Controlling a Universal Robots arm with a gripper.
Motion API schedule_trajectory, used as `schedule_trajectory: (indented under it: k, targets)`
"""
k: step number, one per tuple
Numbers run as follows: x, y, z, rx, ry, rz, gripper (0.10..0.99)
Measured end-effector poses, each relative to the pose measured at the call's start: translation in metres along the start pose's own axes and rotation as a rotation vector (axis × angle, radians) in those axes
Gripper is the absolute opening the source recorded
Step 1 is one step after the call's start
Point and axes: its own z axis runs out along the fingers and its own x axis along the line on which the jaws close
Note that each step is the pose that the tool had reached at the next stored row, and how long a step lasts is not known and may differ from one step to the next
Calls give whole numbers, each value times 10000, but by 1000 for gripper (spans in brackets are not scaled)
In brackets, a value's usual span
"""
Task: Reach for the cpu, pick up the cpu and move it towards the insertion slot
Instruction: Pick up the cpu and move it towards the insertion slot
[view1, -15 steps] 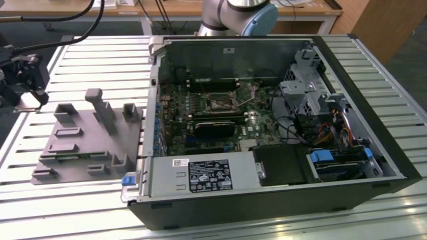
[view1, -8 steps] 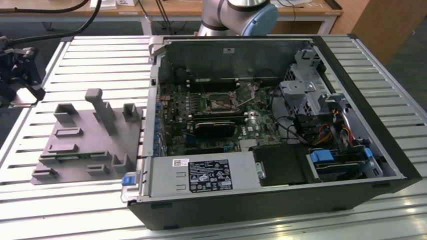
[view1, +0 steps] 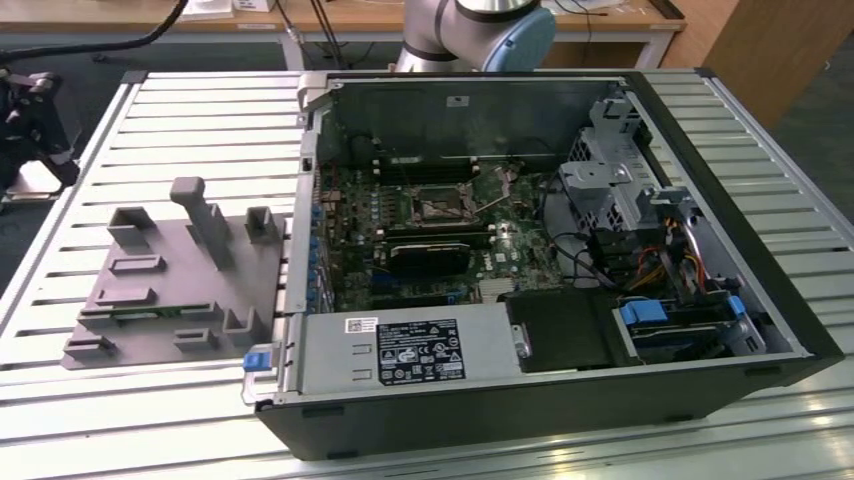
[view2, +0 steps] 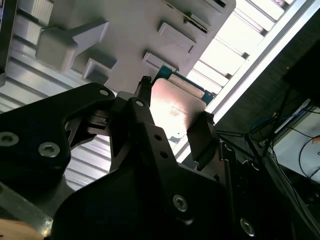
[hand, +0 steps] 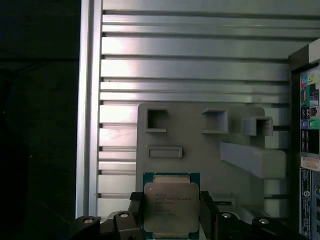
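The gripper (hand: 171, 200) pinches the cpu (hand: 171, 215) by its edges, over the gray tray (hand: 200, 145). Reach and grasp look done, but the carry is left. The insertion slot (view1: 438, 207) sits mid-frame in the exterior view, inside the open computer case (view1: 747, 300), well apart from the tray.

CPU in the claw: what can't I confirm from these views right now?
1. Underside of the cpu: faces away in both wrist views, contacts unseen.
2. One cpu edge: cut off by the picture's edge in the first wrist view.
3. Grip contact: the claw itself covers the cpu's sides in the second wrist view.
4. The insertion slot: too small in the exterior view to judge its pins.
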Motion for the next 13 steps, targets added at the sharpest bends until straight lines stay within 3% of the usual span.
schedule_trajectory:
  k: [13]
  targets:
    - [-6, 27, -387, 1, 0, 0, 541]
